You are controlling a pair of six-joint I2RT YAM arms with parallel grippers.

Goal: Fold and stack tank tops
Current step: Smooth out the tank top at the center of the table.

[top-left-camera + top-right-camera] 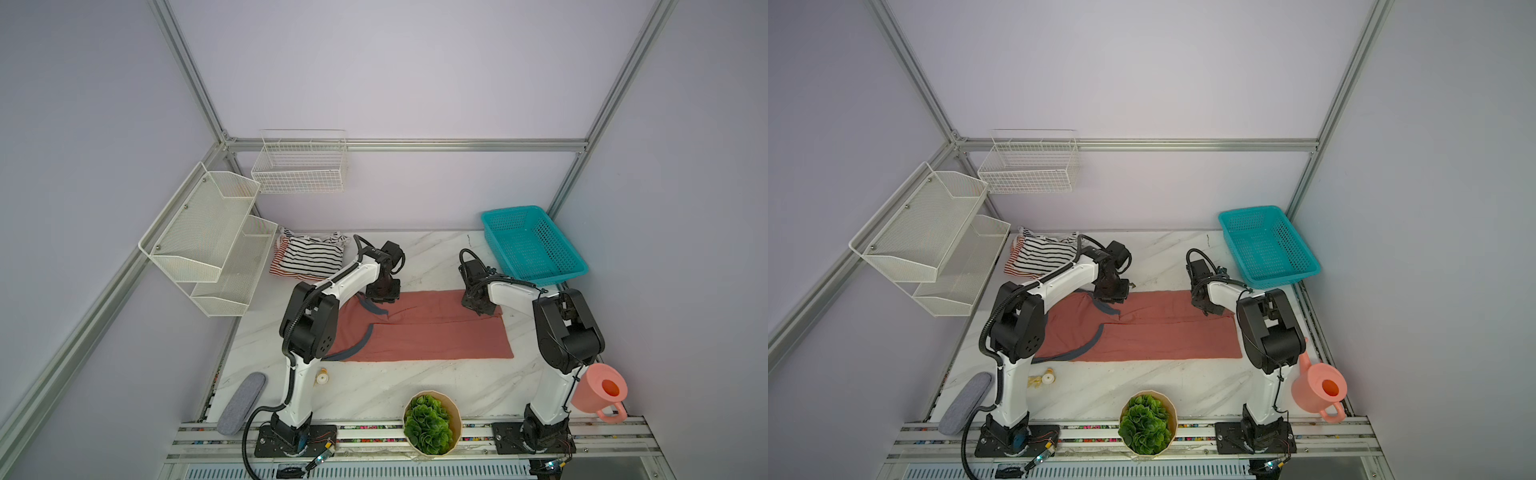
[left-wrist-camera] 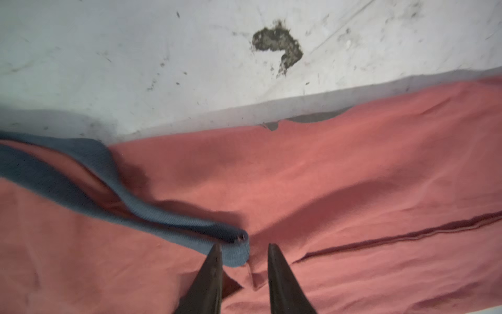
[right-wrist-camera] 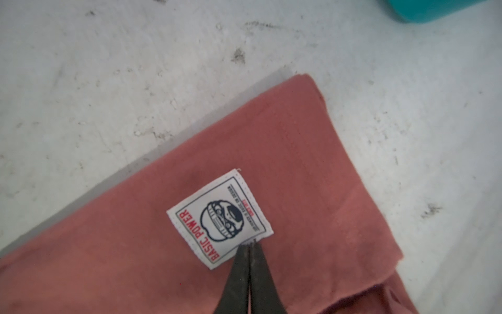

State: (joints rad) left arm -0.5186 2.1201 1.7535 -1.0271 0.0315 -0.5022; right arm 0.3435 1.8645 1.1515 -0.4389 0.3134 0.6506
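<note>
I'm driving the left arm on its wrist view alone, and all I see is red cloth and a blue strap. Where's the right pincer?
Observer: The right pincer is shut. Its tips sit at the corner of a white label on the red top, near that top's far right corner.
Operator: Are other tops out?
Observer: Yes. A black-striped top lies on a red-striped top in the far left corner of the table.
Operator: Is there a basket out?
Observer: Yes. A teal basket stands at the far right, with nothing visible inside it.
</note>
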